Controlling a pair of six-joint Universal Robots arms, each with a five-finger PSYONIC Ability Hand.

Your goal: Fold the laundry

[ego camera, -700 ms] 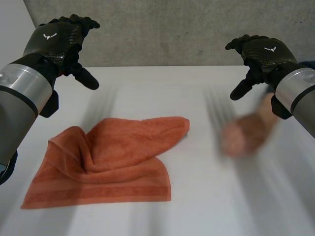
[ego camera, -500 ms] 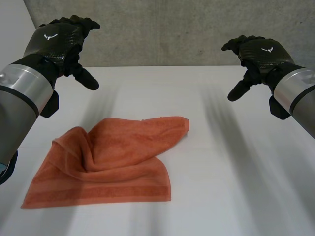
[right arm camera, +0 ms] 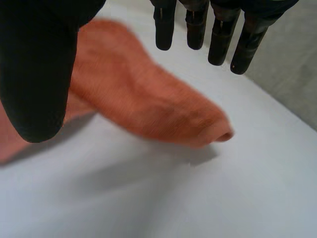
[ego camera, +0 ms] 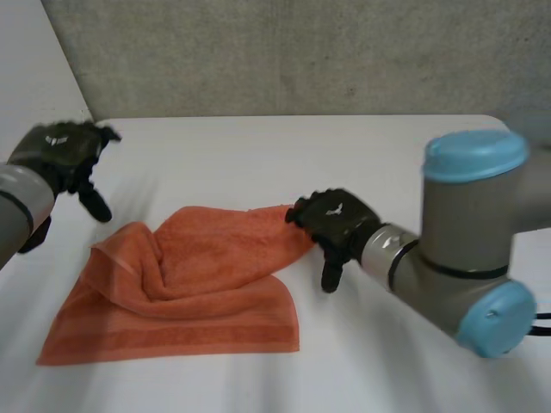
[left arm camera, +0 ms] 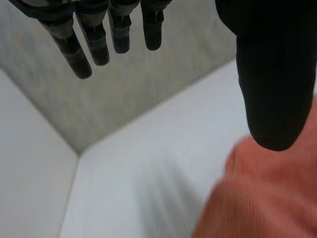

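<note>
An orange towel (ego camera: 198,284) lies crumpled on the white table (ego camera: 258,146), one flap folded over towards its far right corner. My right hand (ego camera: 337,220) hovers at that far right corner, open. In the right wrist view its straight fingers (right arm camera: 220,34) and thumb (right arm camera: 39,64) spread above the towel's rounded corner (right arm camera: 148,99) without pinching it. My left hand (ego camera: 60,148) hangs open just beyond the towel's far left edge. In the left wrist view its thumb (left arm camera: 275,74) is over the towel's edge (left arm camera: 262,198) and its fingers (left arm camera: 94,34) show against the grey concrete wall.
A grey concrete wall (ego camera: 301,52) runs behind the table's far edge. My right arm's big elbow joint (ego camera: 469,232) stands over the table's right side. White tabletop lies around the towel on every side.
Both hands have come down from high over the table. The right one swung left to the towel's far right corner and the left one sank beside its far left edge. A person's hand withdrew earlier.
</note>
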